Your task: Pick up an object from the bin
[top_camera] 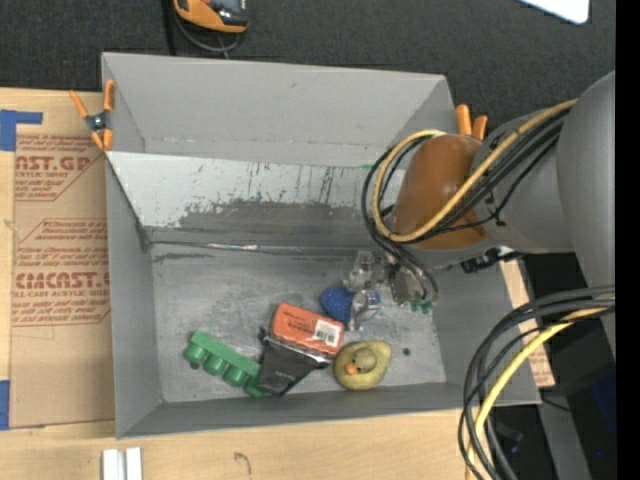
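Camera view: gripper (pixel 366 298) low in bin (pixel 230 288), grip state can't tell. One blue lump (pixel 333 304) touching its left. Below: one yellow duck (pixel 362 365). Below-left: one orange box (pixel 305 330), one black piece (pixel 283 370), one green block (pixel 222 358). Floor far left open; right wall near.

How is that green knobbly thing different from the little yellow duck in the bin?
The green piece is long and studded; the yellow duck is rounded. The green piece lies far from the gripper; the yellow duck lies close to it. Both rest on the bin floor.
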Robot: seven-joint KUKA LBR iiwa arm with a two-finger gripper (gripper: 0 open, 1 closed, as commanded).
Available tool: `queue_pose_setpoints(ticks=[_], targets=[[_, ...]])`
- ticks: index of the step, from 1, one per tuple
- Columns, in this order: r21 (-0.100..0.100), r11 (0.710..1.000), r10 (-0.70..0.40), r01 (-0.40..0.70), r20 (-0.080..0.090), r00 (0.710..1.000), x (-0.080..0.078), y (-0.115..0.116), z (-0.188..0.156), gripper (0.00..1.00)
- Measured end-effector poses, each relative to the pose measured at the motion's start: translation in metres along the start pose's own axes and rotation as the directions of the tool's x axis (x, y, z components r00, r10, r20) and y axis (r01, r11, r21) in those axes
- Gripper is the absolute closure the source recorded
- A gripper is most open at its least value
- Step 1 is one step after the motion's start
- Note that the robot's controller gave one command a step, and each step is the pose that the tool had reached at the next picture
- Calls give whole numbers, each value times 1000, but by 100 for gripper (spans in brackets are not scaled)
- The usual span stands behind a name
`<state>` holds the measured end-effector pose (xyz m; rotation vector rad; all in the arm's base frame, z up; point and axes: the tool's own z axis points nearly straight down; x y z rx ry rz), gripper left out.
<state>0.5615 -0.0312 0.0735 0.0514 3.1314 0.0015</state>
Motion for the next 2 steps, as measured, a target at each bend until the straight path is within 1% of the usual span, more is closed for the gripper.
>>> queue_pose_setpoints(ticks=[1, 2], targets=[[0, 1000, 0, 0, 0, 1000, 0, 0, 0, 100], [1, 999, 41, -41, -5, 999, -3, -17, -147, 100]])
